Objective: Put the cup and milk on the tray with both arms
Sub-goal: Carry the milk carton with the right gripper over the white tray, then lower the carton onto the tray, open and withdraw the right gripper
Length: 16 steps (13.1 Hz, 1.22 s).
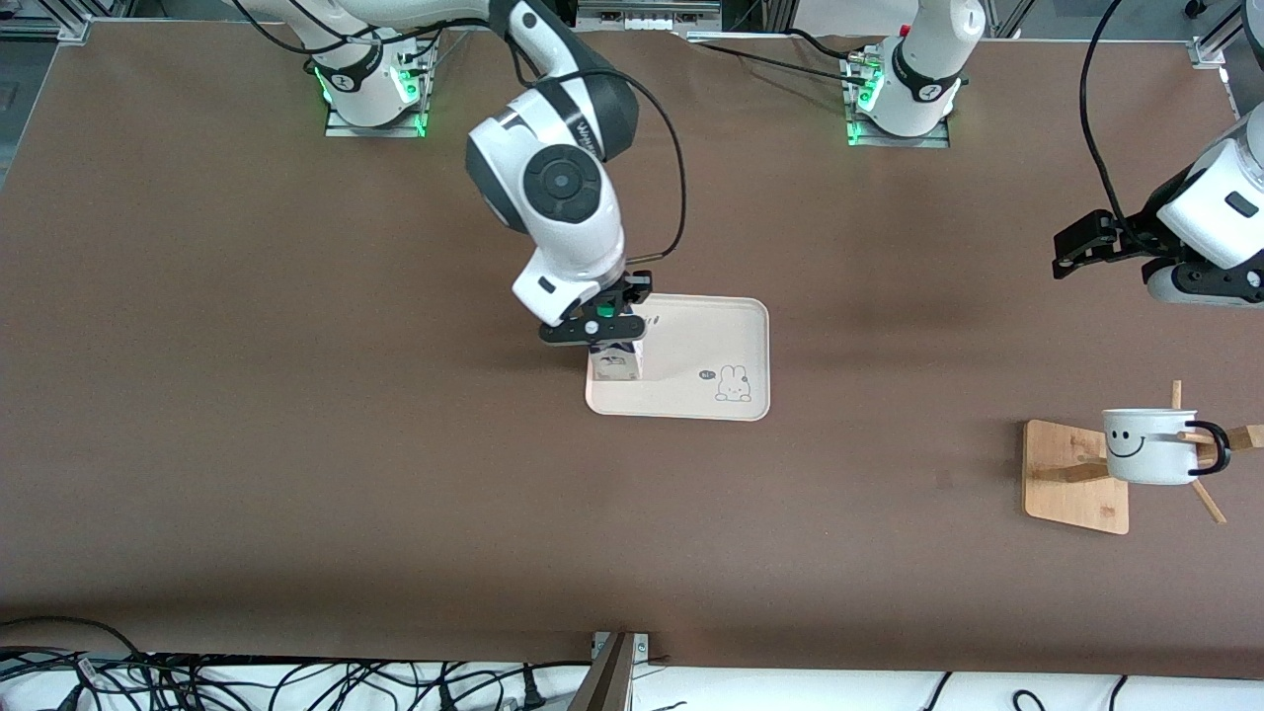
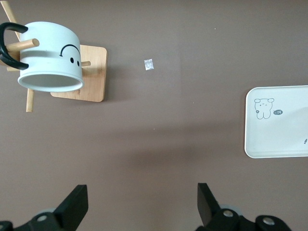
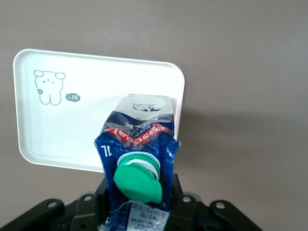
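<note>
Two grippers: right gripper (image 1: 614, 334) squeezes the light, squashy milk carton (image 1: 614, 363) over the tray's (image 1: 711, 341) nine-o'clock end; left gripper (image 1: 1084, 242) waits open; breakable mug (image 1: 1150, 446) wants handle-grabbing.

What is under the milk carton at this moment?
The cream tray lies under the milk carton, which the right pincer is shut on. The carton's base is hidden, so contact with the tray cannot be seen.
</note>
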Tool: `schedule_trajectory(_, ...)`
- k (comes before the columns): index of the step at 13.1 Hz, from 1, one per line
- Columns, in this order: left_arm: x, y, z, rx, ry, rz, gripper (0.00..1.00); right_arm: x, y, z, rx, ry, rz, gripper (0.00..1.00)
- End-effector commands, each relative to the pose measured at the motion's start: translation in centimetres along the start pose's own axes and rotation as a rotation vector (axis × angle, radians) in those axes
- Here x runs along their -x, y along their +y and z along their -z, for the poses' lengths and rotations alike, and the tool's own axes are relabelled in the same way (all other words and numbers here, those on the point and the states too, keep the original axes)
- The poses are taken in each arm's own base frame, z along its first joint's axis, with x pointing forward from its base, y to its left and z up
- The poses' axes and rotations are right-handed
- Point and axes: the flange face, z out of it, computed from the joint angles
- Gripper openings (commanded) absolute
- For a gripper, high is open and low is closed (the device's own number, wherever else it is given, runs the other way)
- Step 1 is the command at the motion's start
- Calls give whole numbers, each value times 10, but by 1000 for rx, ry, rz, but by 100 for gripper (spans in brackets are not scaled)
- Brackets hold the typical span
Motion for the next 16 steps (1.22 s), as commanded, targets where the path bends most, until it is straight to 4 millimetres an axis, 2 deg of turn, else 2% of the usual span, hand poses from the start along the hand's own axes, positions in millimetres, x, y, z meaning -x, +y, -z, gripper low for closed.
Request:
schedule_trajectory(1,-2,1,5,-12,-6,-19,100,-4,-8,-5,15,24,-15,50)
schedule_trajectory(4,-2,1,5,-12,-6,-19,100,-6,-7,-16,38,23,-15,51)
schedule_trajectory(6,-1,1,5,-12,-4,-19,100,-3,-10,-19,37,23,-26,56)
schedule_trajectory(7,-2,2,5,-12,-6,-21,100,-3,-10,-19,37,23,-26,63)
schedule_trajectory(8,-1,2,5,-12,-4,-21,100,-3,-10,-19,37,23,-26,76)
schedule_trajectory(9,-2,2,5,-12,-6,-21,100,-4,-10,-19,37,24,-29,100)
schedule_trajectory(10,-2,2,5,-12,-6,-21,100,-6,-8,-16,33,29,-30,100)
schedule_trajectory(12,-2,2,5,-12,-6,-21,100,-12,-2,-3,19,48,-40,100)
schedule_trajectory(14,-1,1,5,-12,-4,-19,100,-27,8,25,4,91,-46,100)
schedule_trajectory(15,-2,1,5,-12,-6,-19,100,-26,11,45,-13,112,-48,100)
schedule_trajectory(16,-2,1,5,-12,-6,-19,100,-31,23,65,-21,141,-63,100)
